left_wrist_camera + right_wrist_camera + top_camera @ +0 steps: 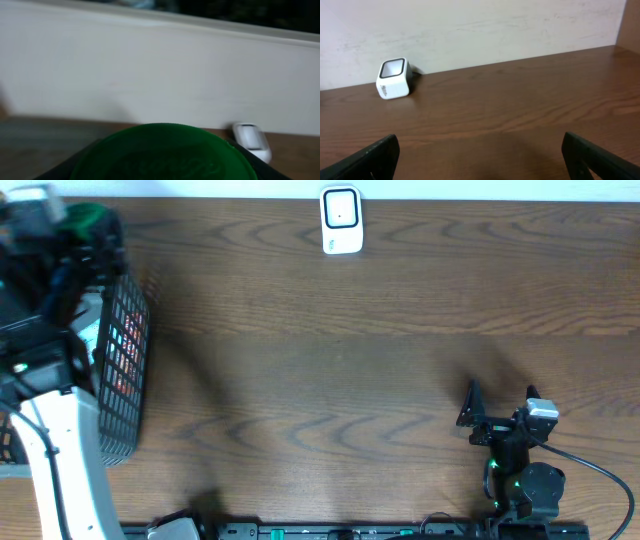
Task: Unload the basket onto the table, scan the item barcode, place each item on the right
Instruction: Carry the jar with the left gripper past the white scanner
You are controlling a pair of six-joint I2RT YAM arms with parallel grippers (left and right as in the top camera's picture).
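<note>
Overhead view: left end effector (162, 169) sits at the far left corner of the desk (300, 360), clamped on a round green item (86, 222), w/ a dark finger on each side of it in the left wrist view. That item fills the lower middle of the wrist pic, right up against the camera; no barcode can be made out on it. White scanner (341, 220) stands at the far edge of the desk by the wall (470, 25), well apart from the item, off to its right. Black mesh basket (125, 360) lies beneath the left arm. Right end effector (500, 408) is low at the near right, fingers wide apart, nothing btwn them, facing the scanner from across the desk
</note>
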